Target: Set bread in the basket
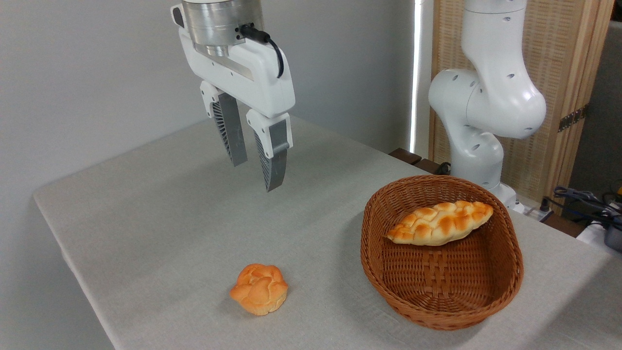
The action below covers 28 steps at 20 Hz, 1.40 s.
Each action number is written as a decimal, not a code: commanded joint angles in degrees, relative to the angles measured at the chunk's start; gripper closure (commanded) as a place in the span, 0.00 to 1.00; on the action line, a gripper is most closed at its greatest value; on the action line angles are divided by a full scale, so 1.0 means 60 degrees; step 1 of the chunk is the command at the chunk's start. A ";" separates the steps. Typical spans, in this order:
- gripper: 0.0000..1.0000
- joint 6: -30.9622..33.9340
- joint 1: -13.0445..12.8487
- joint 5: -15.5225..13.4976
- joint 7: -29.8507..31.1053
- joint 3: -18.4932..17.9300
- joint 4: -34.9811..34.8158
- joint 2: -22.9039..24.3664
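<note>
The bread (441, 222), a long braided golden loaf with pointed ends, lies inside the brown wicker basket (440, 308), leaning against its far wall. The basket stands on the table at the right. My gripper (255, 175) hangs high above the table's middle, well left of the basket. Its two ribbed grey fingers are apart, so it is open with nothing between them.
A small round knotted orange bun (259, 288) sits on the grey table (146, 218) near the front edge, below the gripper. The white arm base (486, 112) stands behind the basket, with a wooden screen (568, 87) and cables (583, 199) at far right.
</note>
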<state>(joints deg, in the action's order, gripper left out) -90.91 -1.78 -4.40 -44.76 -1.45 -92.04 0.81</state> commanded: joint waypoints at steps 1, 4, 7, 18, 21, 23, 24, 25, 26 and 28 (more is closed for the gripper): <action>0.00 -0.0082 0.0268 0.0380 0.0165 0.0329 0.0018 -0.0003; 0.00 -0.0082 0.0209 0.0689 0.0121 0.0344 0.0032 -0.0003; 0.00 -0.0067 0.0209 0.0893 0.0077 0.0329 0.0033 -0.0017; 0.00 0.0006 0.0180 0.0997 0.0194 0.0329 0.0033 -0.0032; 0.00 -0.0023 0.0180 0.0895 0.0165 0.0315 0.0033 -0.0032; 0.00 -0.0023 0.0180 0.0865 0.0180 0.0329 0.0033 -0.0032; 0.00 -0.0038 0.0180 0.0865 0.0180 0.0329 0.0033 -0.0032; 0.00 -0.0038 0.0180 0.0850 0.0180 0.0329 0.0033 -0.0032; 0.00 -0.0024 0.0180 0.0836 0.0209 0.0329 0.0033 -0.0032; 0.00 -0.0023 0.0180 0.0777 0.0223 0.0329 0.0032 -0.0032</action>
<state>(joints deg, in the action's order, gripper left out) -90.92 -0.97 1.07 -44.35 0.29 -92.06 0.72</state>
